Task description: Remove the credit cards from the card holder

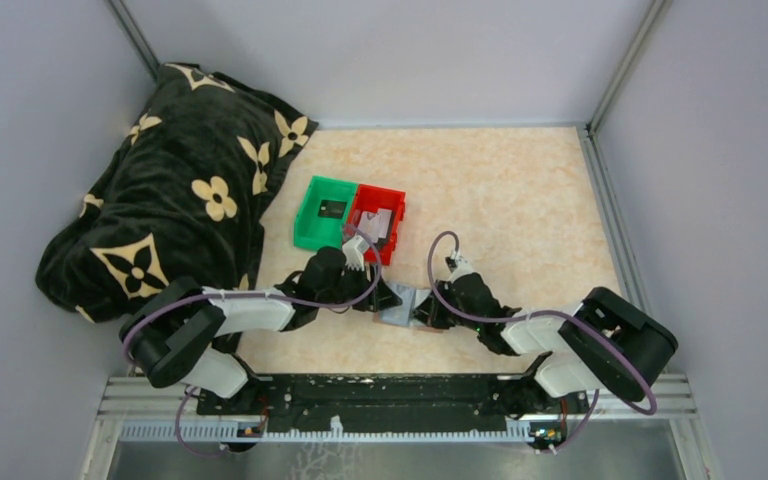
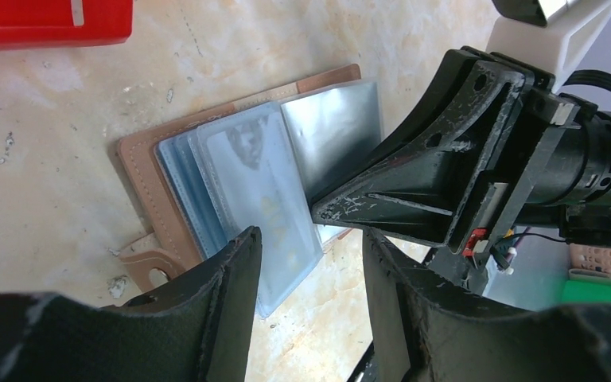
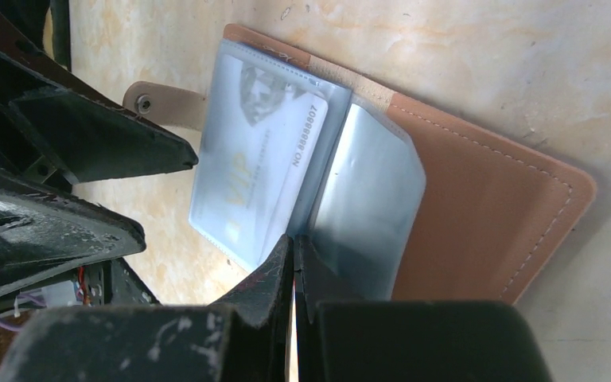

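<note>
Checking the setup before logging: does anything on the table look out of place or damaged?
Only the black flowered blanket heaped at the table's far left, beside the green bin, looks out of place. The card holder lies open, sleeves fanned; no damage shows.

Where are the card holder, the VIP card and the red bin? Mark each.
card holder (image 3: 485, 191), right wrist view, tan leather cover.
VIP card (image 3: 262, 159), right wrist view, its printed face.
red bin (image 2: 40, 24), left wrist view, outer wall.

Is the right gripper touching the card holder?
Touching. In the right wrist view the right gripper, fingers shut, presses its tips onto the card holder, on its plastic sleeves, no gap.
</note>
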Tool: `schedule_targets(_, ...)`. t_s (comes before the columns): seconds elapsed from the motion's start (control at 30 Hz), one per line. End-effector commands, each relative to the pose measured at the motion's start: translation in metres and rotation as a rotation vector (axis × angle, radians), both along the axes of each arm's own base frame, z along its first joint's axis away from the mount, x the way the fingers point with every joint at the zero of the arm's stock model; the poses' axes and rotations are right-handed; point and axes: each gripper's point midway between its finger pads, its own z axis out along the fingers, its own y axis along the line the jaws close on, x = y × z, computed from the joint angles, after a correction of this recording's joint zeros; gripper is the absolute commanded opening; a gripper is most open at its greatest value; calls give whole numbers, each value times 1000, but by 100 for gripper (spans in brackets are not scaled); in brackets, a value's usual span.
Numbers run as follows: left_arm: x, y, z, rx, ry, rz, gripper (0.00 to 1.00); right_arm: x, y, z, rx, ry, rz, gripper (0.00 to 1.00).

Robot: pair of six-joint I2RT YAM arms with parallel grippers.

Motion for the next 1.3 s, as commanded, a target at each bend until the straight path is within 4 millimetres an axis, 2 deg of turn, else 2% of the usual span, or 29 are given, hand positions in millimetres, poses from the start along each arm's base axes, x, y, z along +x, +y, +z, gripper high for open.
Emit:
schedule_targets(0.0, -2, 1, -6, -5, 11, -4, 56, 0, -4, -5, -7, 2, -8, 0)
schedule_targets(0.43, 9, 15, -1, 22, -26, 51, 56, -2, -5, -9, 0, 15, -10, 0)
schedule_targets(0.77, 3, 12, -11, 6, 15, 28, 56, -2, -4, -9, 4, 19, -7, 0)
schedule_targets(1.1, -2, 3, -6, -44, 26, -14, 56, -1, -2, -10, 4, 24, -3, 0)
schedule_targets(1.27, -2, 1, -3, -56, 29, -21, 44, 0, -2, -10, 8, 23, -2, 0)
